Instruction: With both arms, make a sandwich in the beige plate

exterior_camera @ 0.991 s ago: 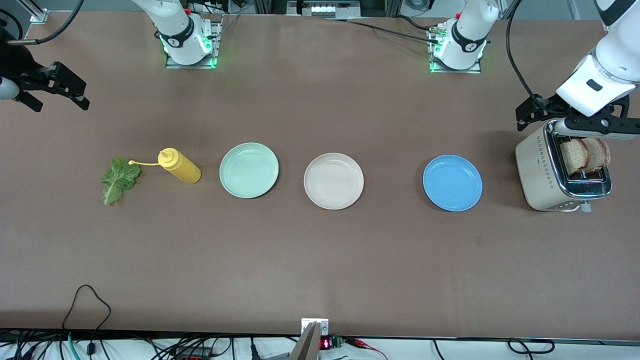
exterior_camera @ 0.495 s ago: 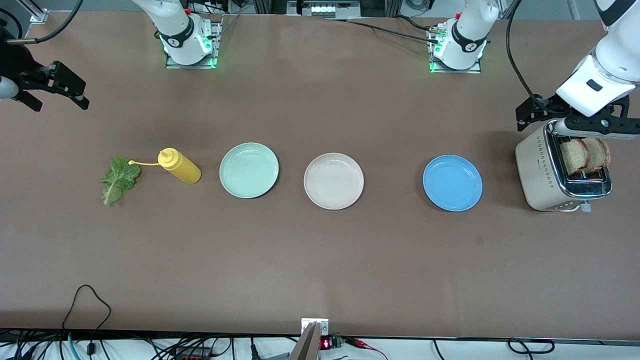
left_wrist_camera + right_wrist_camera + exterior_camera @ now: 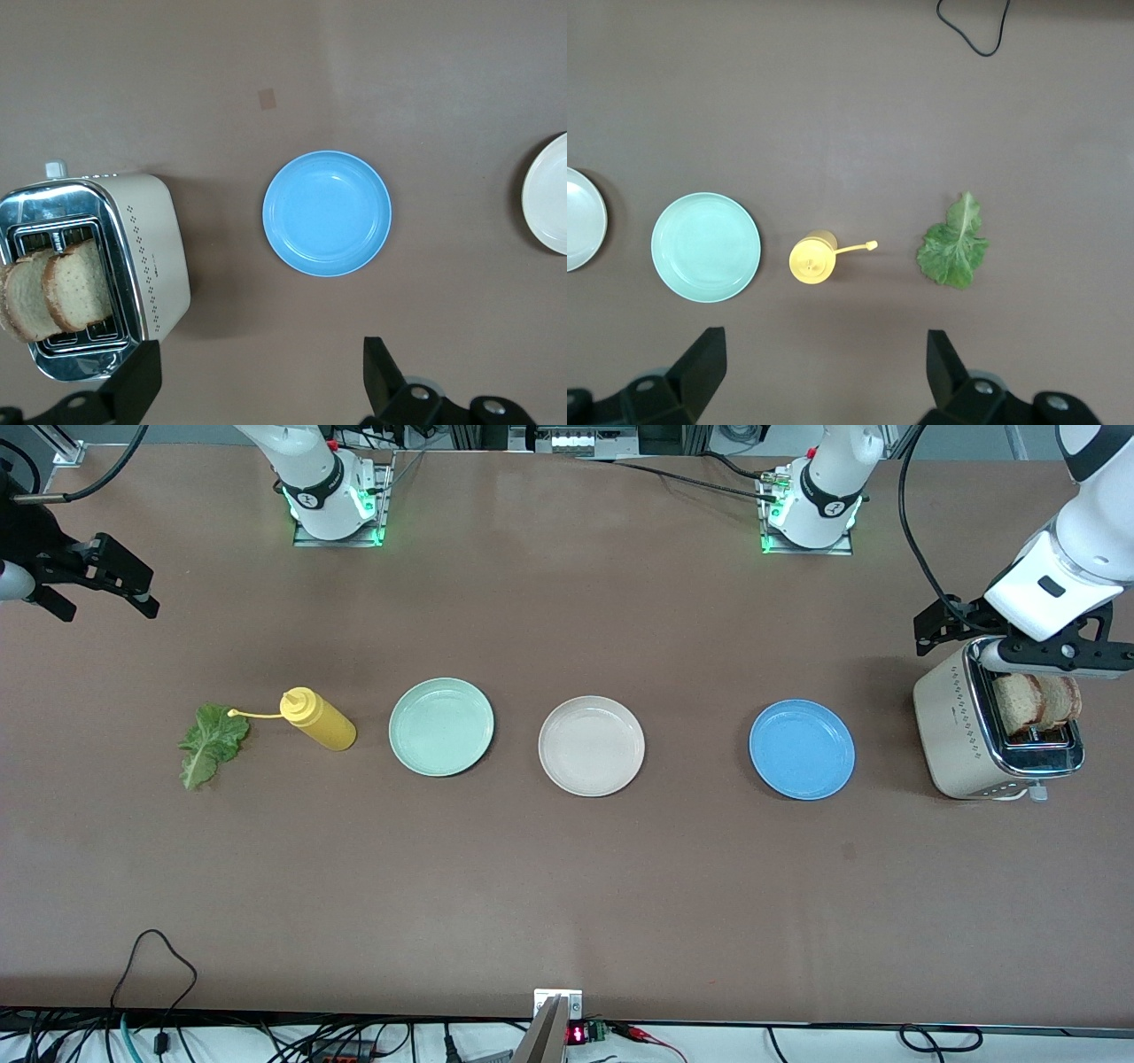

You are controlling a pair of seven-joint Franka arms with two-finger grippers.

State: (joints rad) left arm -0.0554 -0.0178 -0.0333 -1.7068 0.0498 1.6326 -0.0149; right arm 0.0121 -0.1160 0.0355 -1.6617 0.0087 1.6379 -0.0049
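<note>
Beige plate [image 3: 591,746] sat bare; your left pincer [image 3: 1019,638] hung released over the toaster [image 3: 961,726], the right pincer [image 3: 97,589] waited released. Bread [image 3: 1032,701] leaned, so a skewed pinch could've dropped it.

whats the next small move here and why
Probably lower the open left gripper onto a bread slice in the toaster it hangs over. Both slices stand in the slots, the beige plate holds nothing, and the lettuce leaf lies untouched. The open right gripper waits up at its end of the table.
</note>
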